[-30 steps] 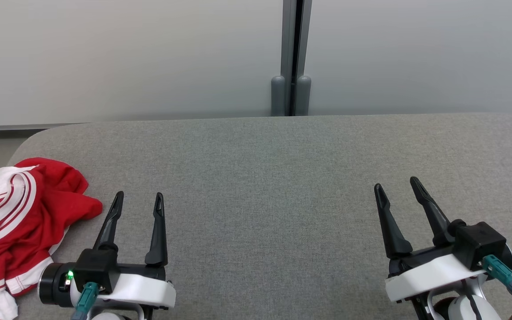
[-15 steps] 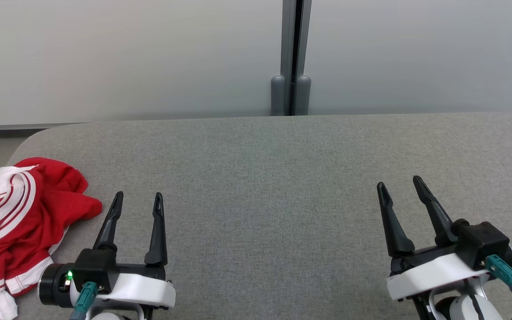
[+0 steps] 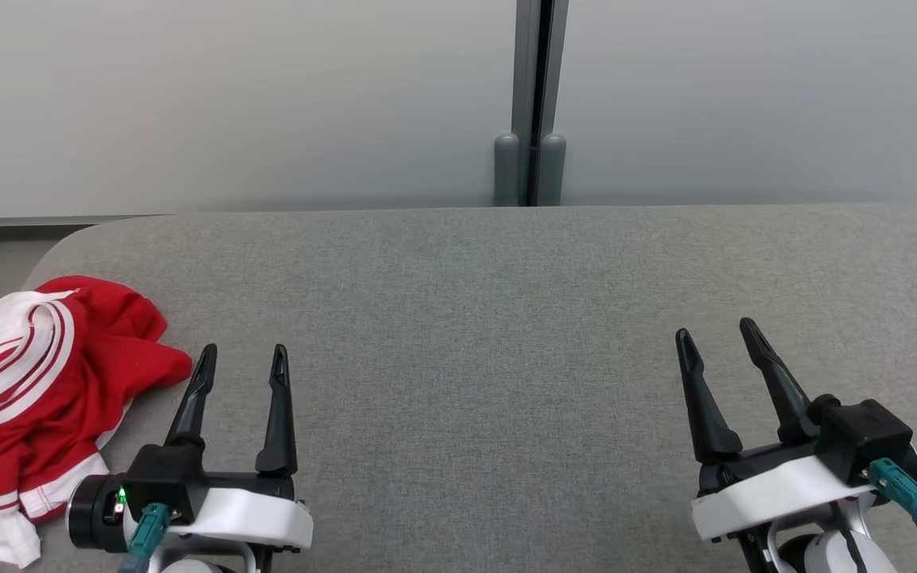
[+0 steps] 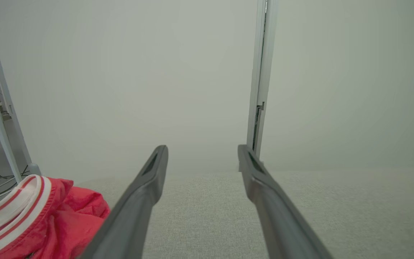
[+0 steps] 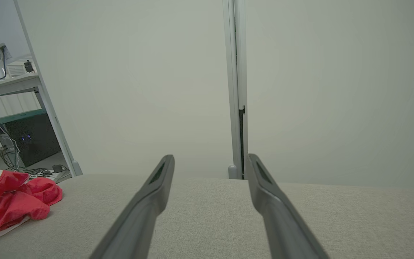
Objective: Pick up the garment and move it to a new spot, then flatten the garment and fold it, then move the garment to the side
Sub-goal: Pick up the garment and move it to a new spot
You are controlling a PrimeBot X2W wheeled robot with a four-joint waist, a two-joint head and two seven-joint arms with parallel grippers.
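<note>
The red and white garment (image 3: pixel 68 382) lies crumpled at the left end of the grey table (image 3: pixel 458 302), just beside the left gripper (image 3: pixel 244 352). This gripper and the right gripper (image 3: pixel 712 329) have fingers spread, holding nothing.

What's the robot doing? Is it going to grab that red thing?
Nothing is being held yet. A crumpled red and white garment lies at the left end of the grey table. The robot's left gripper sits just beside it with its fingers open, not touching the cloth. The right gripper is far over on the other side, also open and empty. The picking up, flattening and folding are not yet done.
</note>
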